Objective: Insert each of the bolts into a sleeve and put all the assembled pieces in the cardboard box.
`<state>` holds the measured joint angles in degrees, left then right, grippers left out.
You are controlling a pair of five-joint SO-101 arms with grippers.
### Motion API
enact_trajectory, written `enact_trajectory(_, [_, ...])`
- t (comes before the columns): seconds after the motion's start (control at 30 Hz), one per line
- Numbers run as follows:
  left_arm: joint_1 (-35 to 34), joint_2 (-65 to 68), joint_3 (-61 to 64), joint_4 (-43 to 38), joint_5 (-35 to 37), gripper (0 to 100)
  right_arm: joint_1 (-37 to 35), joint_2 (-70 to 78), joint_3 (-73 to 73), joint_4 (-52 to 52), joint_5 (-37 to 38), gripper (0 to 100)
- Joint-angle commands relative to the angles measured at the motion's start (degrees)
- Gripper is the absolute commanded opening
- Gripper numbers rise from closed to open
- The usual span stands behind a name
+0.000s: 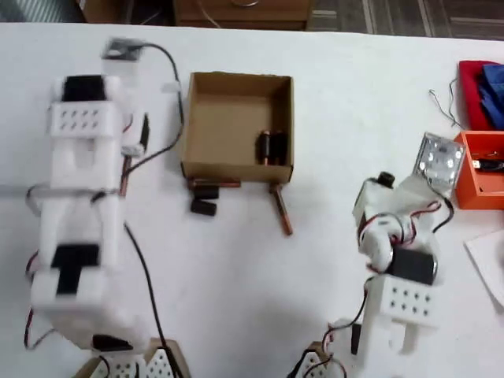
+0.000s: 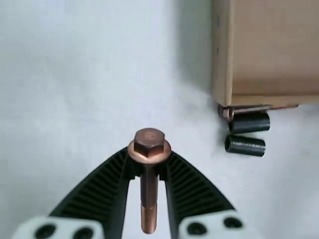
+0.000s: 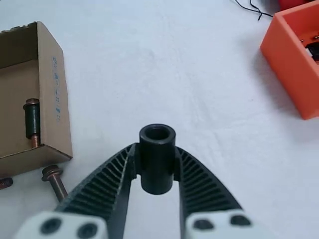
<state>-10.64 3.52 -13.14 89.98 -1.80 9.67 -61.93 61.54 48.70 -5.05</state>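
While left pincer (image 2: 149,158) holds one bolt (image 2: 148,149), two sleeves (image 2: 245,145) lie loose.

We're running two arms of the same build here: the left arm (image 1: 83,205) and the right arm (image 1: 398,260) are both chunky white printed shells with black servo blocks (image 1: 75,256) showing through and flat white plates (image 1: 79,118) dotted with a grid of small holes. Thin red, white and black wires (image 1: 398,228) loop round the joints, and a thicker black cable (image 1: 146,283) runs along the left one. Up close, the left gripper (image 2: 149,158) and the right gripper (image 3: 157,152) have black wedge-shaped fingers (image 2: 99,194) with ribbed faces, set in white mounts (image 2: 65,230) with dark round screw holes.
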Motion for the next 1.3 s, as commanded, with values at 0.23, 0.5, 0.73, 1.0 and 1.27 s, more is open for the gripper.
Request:
enact_trajectory(0.23, [1.85,-45.98,56.4,-43.78,0.53,2,-12.7,-20.44,10.11,-3.3,0.18,2.4])
enact_trajectory(0.5, [6.15,-56.0,62.73,-62.15,6.59,3,-22.99,-27.3,19.6,-17.63,0.18,2.4])
enact_trajectory(0.73, [16.62,-48.97,54.99,-67.34,11.34,3,-30.2,-28.35,27.52,-41.01,0.18,2.1])
enact_trajectory(1.0, [30.24,-41.32,32.84,-54.59,11.43,3,-31.52,-28.35,29.45,-44.44,0.18,2.1])
enact_trajectory(1.27, [35.6,-33.23,22.02,-52.22,11.43,3,-31.69,-28.62,35.78,-51.82,1.93,2.1])
